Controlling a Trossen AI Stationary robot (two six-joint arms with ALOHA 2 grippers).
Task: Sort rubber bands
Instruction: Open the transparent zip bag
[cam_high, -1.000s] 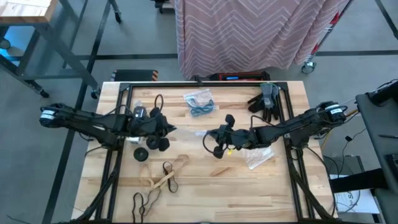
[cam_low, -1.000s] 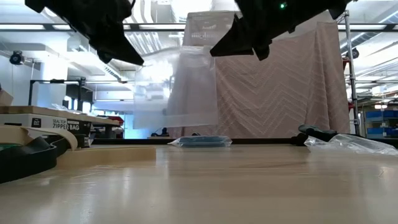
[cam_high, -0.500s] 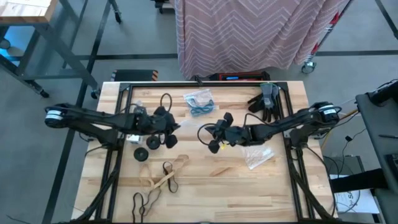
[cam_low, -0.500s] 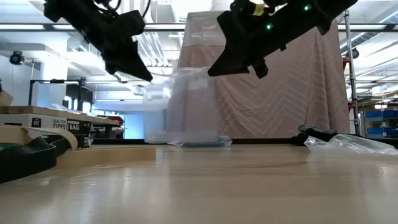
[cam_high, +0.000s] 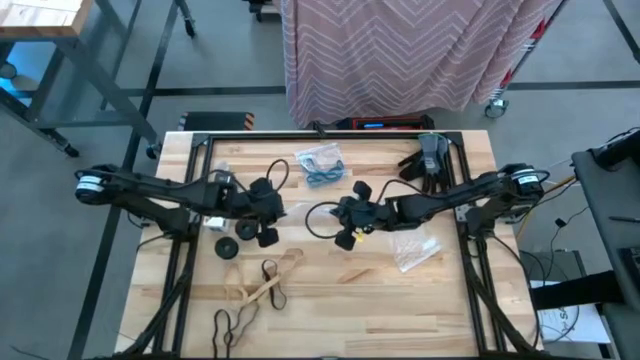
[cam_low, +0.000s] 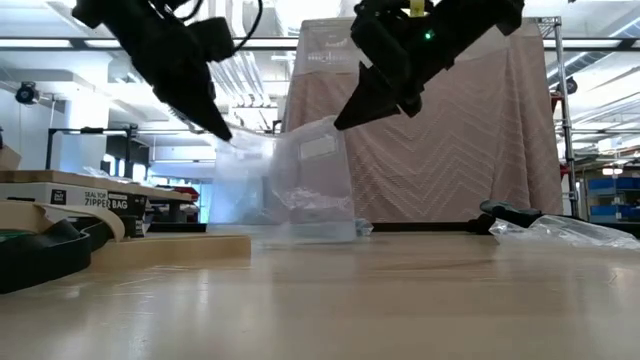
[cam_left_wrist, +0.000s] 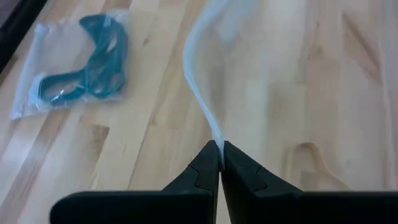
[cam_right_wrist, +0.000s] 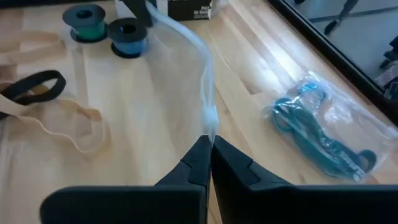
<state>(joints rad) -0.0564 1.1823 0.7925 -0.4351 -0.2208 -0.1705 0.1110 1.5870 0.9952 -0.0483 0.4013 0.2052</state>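
Observation:
A clear plastic bag (cam_low: 290, 185) hangs between my two grippers above the table's middle. My left gripper (cam_high: 283, 207) (cam_left_wrist: 219, 148) is shut on one upper end of it, and my right gripper (cam_high: 328, 213) (cam_right_wrist: 208, 144) is shut on the other. Tan rubber bands (cam_high: 262, 287) (cam_right_wrist: 68, 118) and black ones (cam_high: 234, 322) (cam_right_wrist: 32, 84) lie loose on the near left of the table. Blue rubber bands lie inside another clear bag (cam_high: 322, 165) (cam_left_wrist: 81, 68) at the far middle. My left gripper pinches the bag's upper edge (cam_left_wrist: 213, 134) between its two fingers, slanting down from the table's left. The bag hangs below the fingers, its lower end (cam_low: 300, 232) close to the table top. My right gripper pinches the same upper edge at its other end (cam_right_wrist: 209, 121) between its two fingers, slanting down from the table's right. The edge runs slack from here across to the left gripper. One layer or several, I cannot tell.
Dark gloves (cam_high: 428, 160) lie at the far right, and another clear bag (cam_high: 413, 250) lies under the right arm. Spools (cam_high: 226, 248) (cam_right_wrist: 127, 31) and a box of zipper bags (cam_low: 70, 195) stand on the left. A dark frame edges the table.
Both grippers have come down and tipped further downward, still shut on the bag. The bag, which hung clear of the table, has sunk; its lower end now hangs close to the wood while its upper edge stays in the fingers.

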